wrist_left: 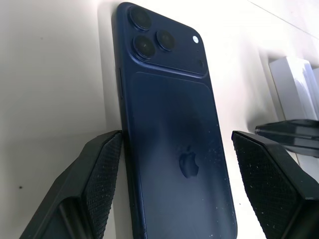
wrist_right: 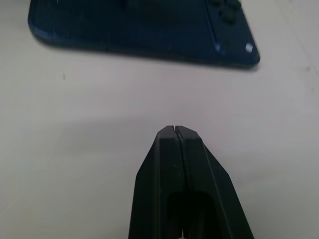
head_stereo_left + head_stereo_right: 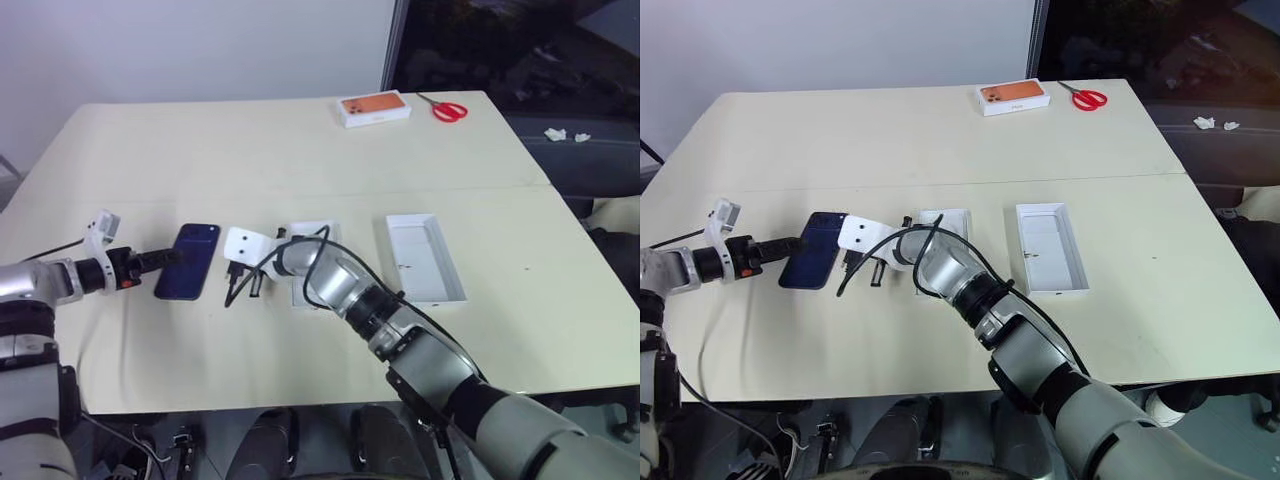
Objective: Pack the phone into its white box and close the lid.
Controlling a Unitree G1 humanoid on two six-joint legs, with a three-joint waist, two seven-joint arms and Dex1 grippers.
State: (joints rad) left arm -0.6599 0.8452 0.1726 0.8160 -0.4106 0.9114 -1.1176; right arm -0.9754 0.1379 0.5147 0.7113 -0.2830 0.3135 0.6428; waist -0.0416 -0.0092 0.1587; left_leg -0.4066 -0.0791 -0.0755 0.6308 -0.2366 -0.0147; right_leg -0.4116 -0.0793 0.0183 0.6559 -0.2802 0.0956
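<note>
From the head views I see the cream table (image 3: 300,150). The phone (image 3: 189,261) lies flat, back up, near the table's left edge, toward the front. My left gripper (image 3: 170,258) reaches in from the left side, and its fingers sit by the phone's middle. My right gripper (image 3: 243,285) comes across from the right and points at the table just beside the phone's right side. My right arm lies over the white box (image 3: 314,240), which sits just right of the phone, so I see only part of it. The lid (image 3: 424,257) lies open side up, farther right, apart from the box. At the far edge of the table sit an orange-topped box (image 3: 374,109) and red scissors (image 3: 449,109) beside it, well away from everything else.

In the left wrist view, the two black fingers (image 1: 94,184) stand wide apart, one on each side of the phone (image 1: 174,139). One finger is right against the phone's edge. The other is a little away. The three camera rings are at the far end. A bit of the white box (image 1: 294,84) shows past it.

In the right wrist view, my fingers (image 2: 187,184) are pressed together with nothing between them. The tip hangs over bare table, and the phone (image 2: 139,27) lies just ahead, not touching.
</note>
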